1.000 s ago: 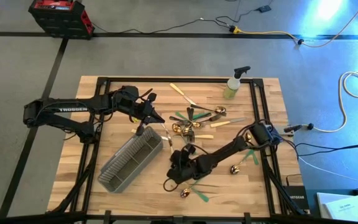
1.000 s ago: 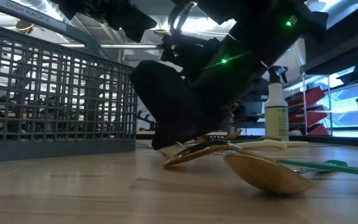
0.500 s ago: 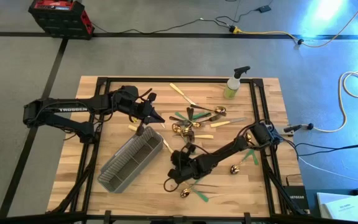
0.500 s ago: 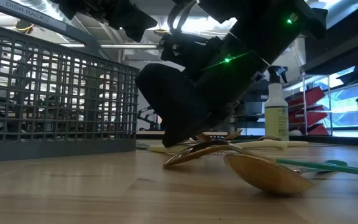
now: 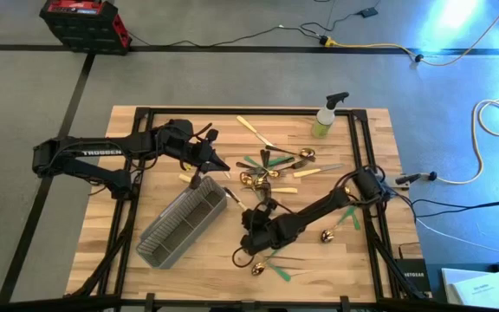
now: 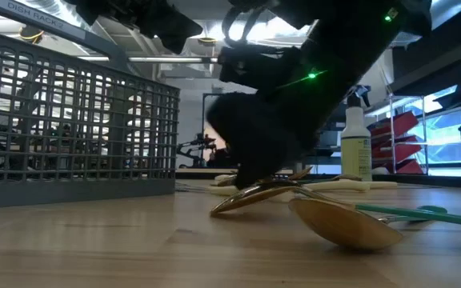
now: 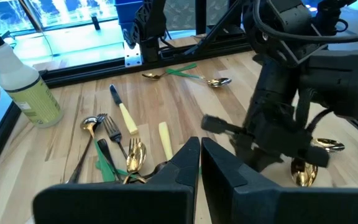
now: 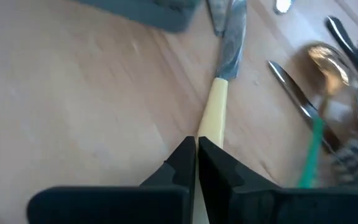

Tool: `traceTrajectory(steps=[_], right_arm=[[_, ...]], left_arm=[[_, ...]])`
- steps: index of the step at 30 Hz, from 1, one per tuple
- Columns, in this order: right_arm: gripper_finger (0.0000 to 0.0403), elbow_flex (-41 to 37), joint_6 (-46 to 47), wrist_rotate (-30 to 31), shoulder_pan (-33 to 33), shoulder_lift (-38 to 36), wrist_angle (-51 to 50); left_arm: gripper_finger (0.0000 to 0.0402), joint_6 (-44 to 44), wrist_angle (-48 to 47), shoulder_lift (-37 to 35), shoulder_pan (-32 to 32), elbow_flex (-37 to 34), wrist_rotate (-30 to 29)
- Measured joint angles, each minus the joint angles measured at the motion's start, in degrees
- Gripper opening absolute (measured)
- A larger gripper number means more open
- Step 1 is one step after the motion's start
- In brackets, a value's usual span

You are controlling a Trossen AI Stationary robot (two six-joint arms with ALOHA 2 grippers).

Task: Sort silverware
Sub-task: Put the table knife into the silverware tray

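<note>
Step in hand: pick-up. The right end effector [image 8: 196, 144] is low over the wooden surface [image 5: 197, 260], just beside the caddy [image 5: 183, 224], its fingers pinched together on the cream handle of a knife [image 8: 219, 106]. The grip appears to sit at the very end of the handle, though the wrist view is soft there.

Left end effector [image 7: 200, 149]: closed, empty, waiting above the caddy's far end.

Next move, as judged: open the fingers again, still low beside the caddy; a hold so near the handle's tip may let the blade swing or slip.

Items:
- Knife: flat grey blade, slim smooth cream handle, lying flat on the surface.
- Remaining silverware [image 5: 275, 169]: forks, polished gold-headed spoons and grey-bladed knives with thin cream, green or dark handles, scattered mid-surface; a few more near the front edge, including a large gold spoon [image 6: 342, 222] with a glossy rounded bowl.
- Caddy: grey wire mesh, rectangular, open-topped.
- Spray bottle [image 5: 326, 117]: yellow-green plastic, at the far edge.
- Surface: pale wood planks, matt.
</note>
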Motion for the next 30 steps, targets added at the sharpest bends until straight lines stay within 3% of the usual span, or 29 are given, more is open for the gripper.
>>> traceTrajectory(steps=[11, 21, 25, 30], right_arm=[[0.0000, -0.1, 0.7, -0.9, 0.0, -4.7, -4.7], [0.0007, 0.1, -0.8, -14.9, -2.5, -8.3, -4.4], [0.0046, 0.1, -1.1, -17.5, -3.7, -10.5, -4.5], [0.0140, 0.2, 2.6, -19.3, -4.3, -11.8, -4.3]], left_arm=[[0.0000, 0.2, 0.1, 0.0, 0.0, 0.0, 0.0], [0.0000, 0.0, 0.1, 0.0, 0.0, 0.0, 0.0], [0.0000, 0.0, 0.1, 0.0, 0.0, 0.0, 0.0], [0.0000, 0.2, 0.1, -0.1, 0.0, 0.0, 0.0]])
